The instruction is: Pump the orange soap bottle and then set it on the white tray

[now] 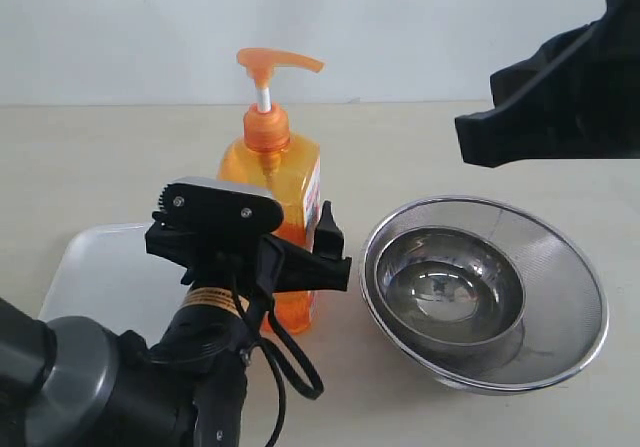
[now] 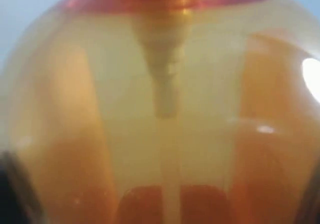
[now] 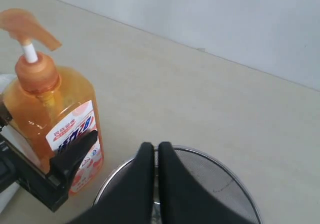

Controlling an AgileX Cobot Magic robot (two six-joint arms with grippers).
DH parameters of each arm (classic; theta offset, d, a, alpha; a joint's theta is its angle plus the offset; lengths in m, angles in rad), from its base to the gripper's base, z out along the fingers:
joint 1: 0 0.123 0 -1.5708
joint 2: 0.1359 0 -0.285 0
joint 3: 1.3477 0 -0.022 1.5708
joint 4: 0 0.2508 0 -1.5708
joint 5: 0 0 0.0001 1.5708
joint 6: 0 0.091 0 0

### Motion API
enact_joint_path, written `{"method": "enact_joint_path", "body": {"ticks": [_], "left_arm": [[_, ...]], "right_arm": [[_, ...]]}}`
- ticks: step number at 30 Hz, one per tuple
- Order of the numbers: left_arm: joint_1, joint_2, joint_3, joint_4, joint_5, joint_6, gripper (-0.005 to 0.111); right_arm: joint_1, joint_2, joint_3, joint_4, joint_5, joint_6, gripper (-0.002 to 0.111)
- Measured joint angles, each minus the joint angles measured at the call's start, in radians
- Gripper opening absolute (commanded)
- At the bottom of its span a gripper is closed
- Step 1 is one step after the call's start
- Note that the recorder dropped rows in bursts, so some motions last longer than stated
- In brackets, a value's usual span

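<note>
Near left of the counter (image 1: 120, 157): the white tray (image 1: 100, 277) lies flat with nothing on the part you can see. Your left arm covers its near right corner.

Just right of the tray, toward the middle of the counter: the orange soap bottle (image 1: 290, 182) stands upright, off the tray. Its base looks down on the counter. The pump head (image 1: 275, 64) is raised, white stem showing, spout pointing toward the right edge. The label (image 3: 75, 129) is on the bottle's right face.

Your left gripper (image 1: 262, 257) is open around the bottle's body about mid-height, with one black finger (image 1: 332, 245) on its right side and the other on its left. The left wrist view is filled by blurred orange plastic (image 2: 160, 114), camera hard up against the bottle.

Near right of the counter: a wire mesh bowl (image 1: 575, 267) with a smaller steel bowl (image 1: 450, 287) sitting inside it. Bottle and mesh bowl are close but apart.

Far right, above the counter: your right gripper (image 3: 155, 151) hangs in the air over the mesh bowl's rim, well clear of the bottle. Its fingers (image 3: 144, 159) are drawn almost together and hold nothing.
</note>
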Motion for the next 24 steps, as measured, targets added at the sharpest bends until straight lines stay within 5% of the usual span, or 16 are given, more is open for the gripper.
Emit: {"method": "enact_joint_path", "body": {"ticks": [24], "left_arm": [[0.043,0.0,0.0,0.088,0.0,-0.053,0.092]], "right_arm": [[0.0,0.0,0.0,0.002,-0.014,-0.004,0.0]]}}
